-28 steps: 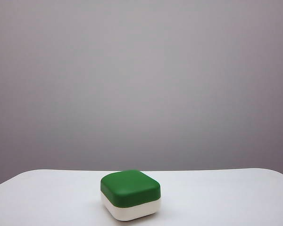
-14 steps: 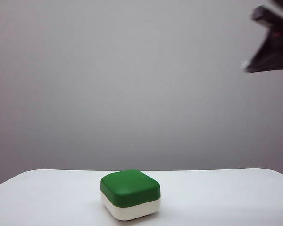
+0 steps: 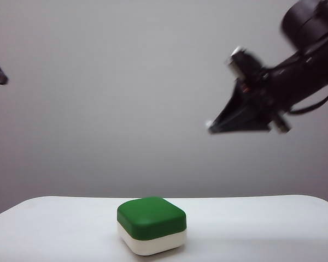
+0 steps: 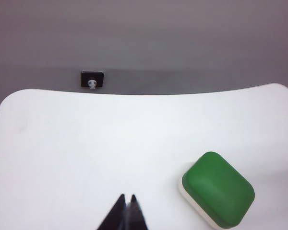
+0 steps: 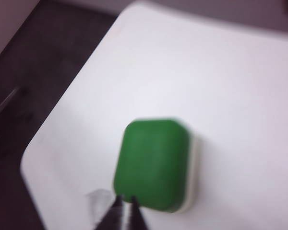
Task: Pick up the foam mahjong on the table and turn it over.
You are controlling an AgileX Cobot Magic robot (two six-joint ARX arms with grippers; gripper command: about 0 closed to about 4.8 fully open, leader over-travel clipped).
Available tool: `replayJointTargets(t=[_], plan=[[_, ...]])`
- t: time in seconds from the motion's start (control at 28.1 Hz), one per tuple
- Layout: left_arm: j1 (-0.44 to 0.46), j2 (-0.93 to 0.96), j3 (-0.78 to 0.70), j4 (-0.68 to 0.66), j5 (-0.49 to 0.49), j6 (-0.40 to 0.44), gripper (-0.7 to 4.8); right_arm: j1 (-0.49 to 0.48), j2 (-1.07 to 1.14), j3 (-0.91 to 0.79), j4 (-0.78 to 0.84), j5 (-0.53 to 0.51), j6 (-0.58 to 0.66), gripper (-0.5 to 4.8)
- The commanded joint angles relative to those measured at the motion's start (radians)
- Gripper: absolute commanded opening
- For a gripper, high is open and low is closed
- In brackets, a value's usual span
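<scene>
While the foam mahjong point(image 3: 151, 225) is sitting green-side-up on the table point(image 3: 54, 229), the right gripper point(image 3: 210, 126) is hanging at its one o'clock and the left gripper point(image 4: 127, 198) at ten, both jaws closed, empty.

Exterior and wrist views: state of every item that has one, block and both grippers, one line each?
Green-and-cream foam mahjong block: resting flat on the white table, green half up, cream half down, untouched.
Left gripper: shut, empty, above bare table beside the block; only a dark sliver shows at the exterior view's left edge.
Right gripper: shut, empty, in the air up and right of the block in the exterior view.
</scene>
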Motion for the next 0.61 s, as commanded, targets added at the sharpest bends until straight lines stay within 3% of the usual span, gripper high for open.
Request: replayJointTargets(t=[0.04, 0.07, 0.25, 0.61], plan=[[-0.007, 0.065, 0.039, 0.002, 0.063, 0.024, -0.04, 0.05, 0.094, 0.037, -0.003, -0.023, 0.004, 1.56], [-0.013, 0.08, 0.047, 0.006, 0.066, 0.034, -0.05, 0.061, 0.126, 0.051, -0.01, -0.026, 0.004, 1.79], [-0.038, 0.089, 0.055, 0.006, 0.069, 0.103, -0.05, 0.087, 0.259, 0.12, -0.024, -0.016, 0.003, 1.8], [-0.043, 0.089, 0.054, -0.018, 0.085, 0.103, -0.04, 0.098, 0.426, 0.269, -0.124, 0.004, -0.042, 1.8]])
